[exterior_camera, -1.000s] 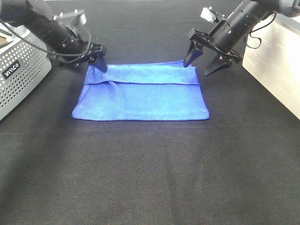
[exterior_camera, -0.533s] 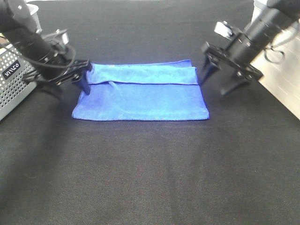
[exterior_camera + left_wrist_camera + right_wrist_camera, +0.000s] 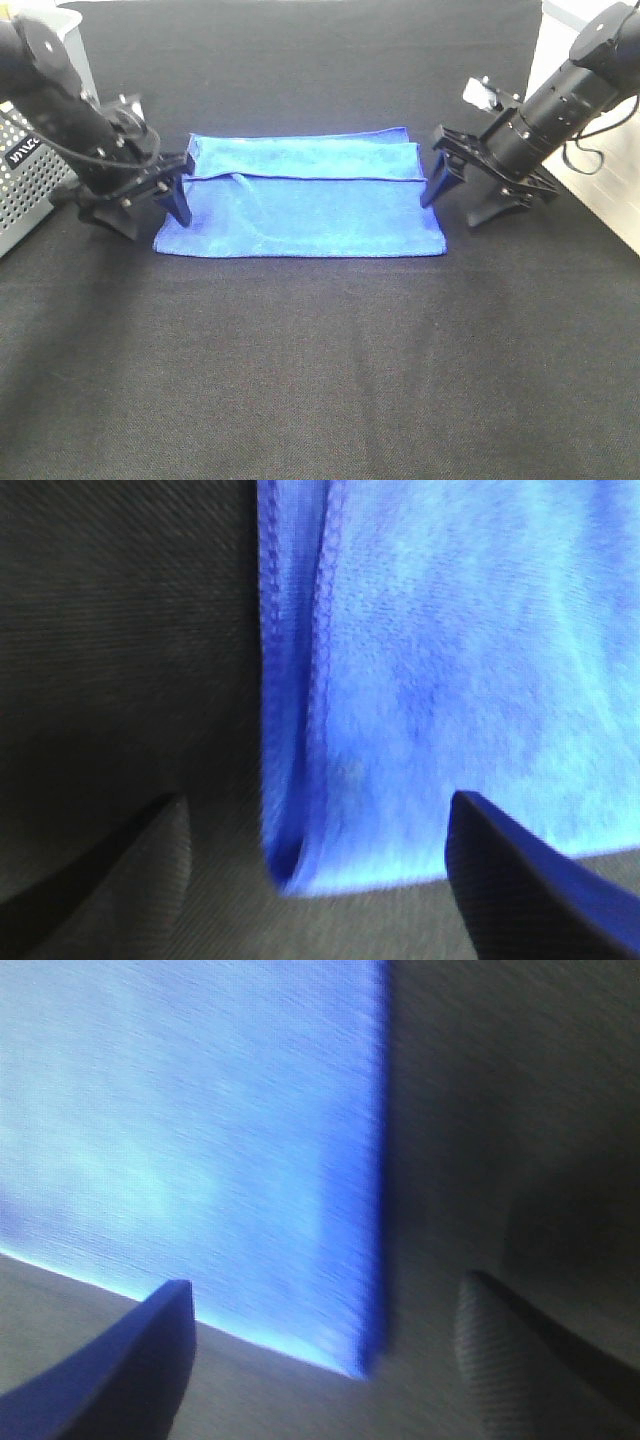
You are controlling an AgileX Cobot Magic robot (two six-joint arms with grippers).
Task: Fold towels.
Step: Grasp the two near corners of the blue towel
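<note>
A blue towel (image 3: 300, 200) lies flat on the black cloth, folded, with a narrower layer along its far edge. My left gripper (image 3: 140, 212) is open at the towel's near left corner, one finger over the towel edge, one on the cloth. In the left wrist view the towel's stitched edge (image 3: 300, 680) runs between the fingers (image 3: 520, 880). My right gripper (image 3: 462, 200) is open at the towel's right edge, near its near right corner. The right wrist view shows that corner (image 3: 350, 1350) between the fingers (image 3: 130, 1360).
A grey perforated basket (image 3: 25, 180) stands at the left edge of the table. A white wall or box (image 3: 600, 160) borders the right side behind the right arm. Black cloth (image 3: 320, 360) covers the table in front of the towel.
Both grippers have moved from the towel's far corners toward me, down along its left and right edges to the near corners. The towel lies as before.
</note>
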